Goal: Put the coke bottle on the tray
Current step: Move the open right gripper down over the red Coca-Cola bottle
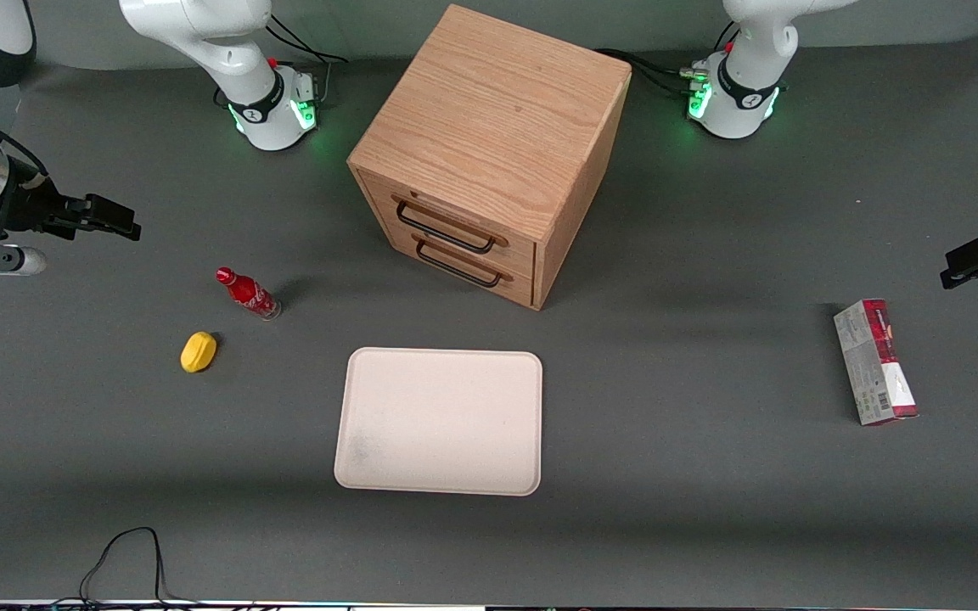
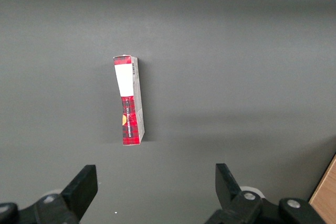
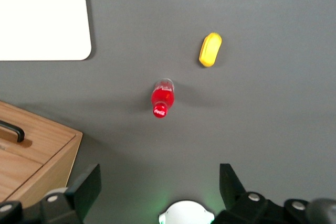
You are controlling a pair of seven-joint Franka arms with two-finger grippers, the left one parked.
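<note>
The coke bottle (image 1: 247, 293) (image 3: 161, 98), slim and red with a red cap, stands upright on the grey table. It is farther from the front camera than the tray and sits toward the working arm's end. The cream-white tray (image 1: 438, 420) (image 3: 42, 14) lies flat with nothing on it, in front of the drawer cabinet. My gripper (image 1: 120, 225) (image 3: 157, 184) hangs high above the table at the working arm's end, well apart from the bottle. It is open with nothing between its fingers.
A yellow lemon-shaped lump (image 1: 199, 351) (image 3: 210, 49) lies beside the bottle, nearer the front camera. A wooden two-drawer cabinet (image 1: 489, 153) (image 3: 31, 156) stands mid-table. A red-and-grey carton (image 1: 875, 361) (image 2: 129, 100) lies toward the parked arm's end.
</note>
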